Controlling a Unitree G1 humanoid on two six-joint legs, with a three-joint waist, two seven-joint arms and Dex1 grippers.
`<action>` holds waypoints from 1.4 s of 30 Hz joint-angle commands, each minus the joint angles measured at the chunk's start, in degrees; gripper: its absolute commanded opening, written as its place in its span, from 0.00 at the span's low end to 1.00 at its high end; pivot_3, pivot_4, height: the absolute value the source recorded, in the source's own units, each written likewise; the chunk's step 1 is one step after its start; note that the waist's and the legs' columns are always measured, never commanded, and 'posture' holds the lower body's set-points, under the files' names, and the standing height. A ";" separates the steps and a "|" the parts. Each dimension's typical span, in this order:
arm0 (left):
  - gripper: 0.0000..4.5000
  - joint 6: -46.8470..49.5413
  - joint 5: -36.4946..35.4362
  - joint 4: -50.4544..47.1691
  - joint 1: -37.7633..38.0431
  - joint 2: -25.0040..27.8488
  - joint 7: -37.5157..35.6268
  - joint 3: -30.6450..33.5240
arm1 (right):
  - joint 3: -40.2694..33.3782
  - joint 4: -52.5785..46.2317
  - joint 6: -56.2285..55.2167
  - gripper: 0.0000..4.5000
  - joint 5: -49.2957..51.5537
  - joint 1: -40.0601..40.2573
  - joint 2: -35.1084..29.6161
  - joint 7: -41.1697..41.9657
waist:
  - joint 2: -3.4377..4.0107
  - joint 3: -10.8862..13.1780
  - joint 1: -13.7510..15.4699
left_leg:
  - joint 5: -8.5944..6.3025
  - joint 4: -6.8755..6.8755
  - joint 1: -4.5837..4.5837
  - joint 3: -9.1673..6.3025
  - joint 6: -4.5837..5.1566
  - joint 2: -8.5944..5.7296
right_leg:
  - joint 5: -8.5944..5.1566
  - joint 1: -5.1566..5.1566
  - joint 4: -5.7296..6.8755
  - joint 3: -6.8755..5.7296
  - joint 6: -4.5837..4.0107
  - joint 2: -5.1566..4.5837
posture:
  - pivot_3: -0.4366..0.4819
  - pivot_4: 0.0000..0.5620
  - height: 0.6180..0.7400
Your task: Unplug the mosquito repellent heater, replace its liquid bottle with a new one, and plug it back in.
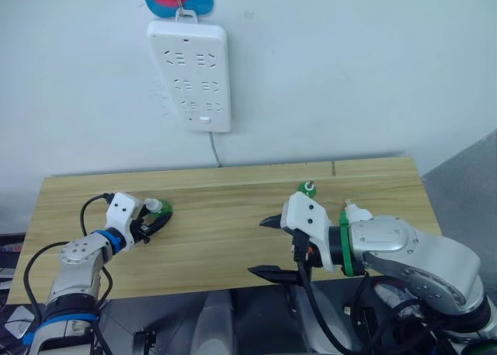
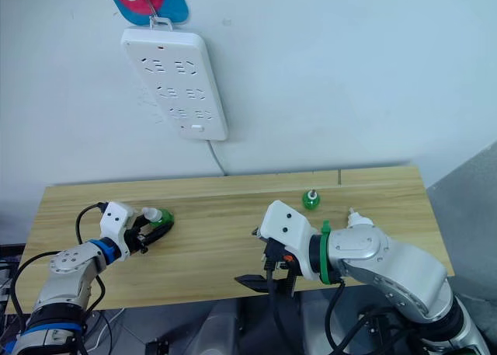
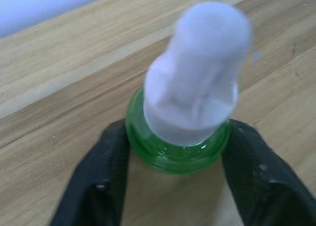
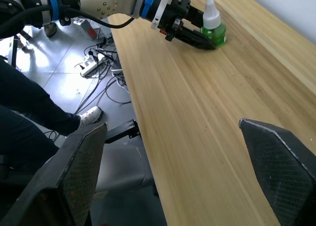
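Left gripper (image 1: 155,219): jaws pinching green liquid bottle (image 1: 158,208) (white cap), desk's (image 1: 225,238) left end.
Right gripper (image 1: 268,248): jaws spread.
Writing: none readable.

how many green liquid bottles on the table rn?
2. One green bottle sits near the table's left end, between the left gripper fingers. The second bottle stands free toward the back, right of centre, beyond the open right gripper. More could be hidden behind the right arm.
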 commanded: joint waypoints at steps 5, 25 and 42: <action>0.50 -1.71 0.69 -0.06 1.78 -0.78 -0.50 -1.22 | -2.00 -4.34 0.57 1.00 2.79 0.06 -1.38 -1.03 | 0.08 0.05 -0.03 | 0.00 -0.05 -0.05 0.01 0.00 0.01 | 0.02 0.00 -0.19 0.00 0.03 0.00 | 0.31 0.74 0.90; 0.50 19.33 -8.89 -44.78 4.98 5.33 -17.25 -13.19 | 2.27 7.69 -5.99 1.00 -1.66 -7.60 5.45 -3.76 | 0.03 0.03 -0.91 | 0.38 -0.78 -0.62 0.09 -0.65 0.06 | 0.16 -0.94 -0.25 -0.01 -0.13 0.07 | 0.29 0.65 0.90; 0.50 23.40 -8.48 -44.71 -5.04 6.48 -21.41 -16.95 | 10.77 19.02 -12.27 1.00 -10.60 -11.45 13.41 -4.08 | -0.33 -0.35 -1.45 | 0.53 -0.73 -0.81 -0.06 -0.91 0.07 | 0.40 -1.05 -0.18 -0.18 -0.46 0.02 | 0.31 0.51 0.90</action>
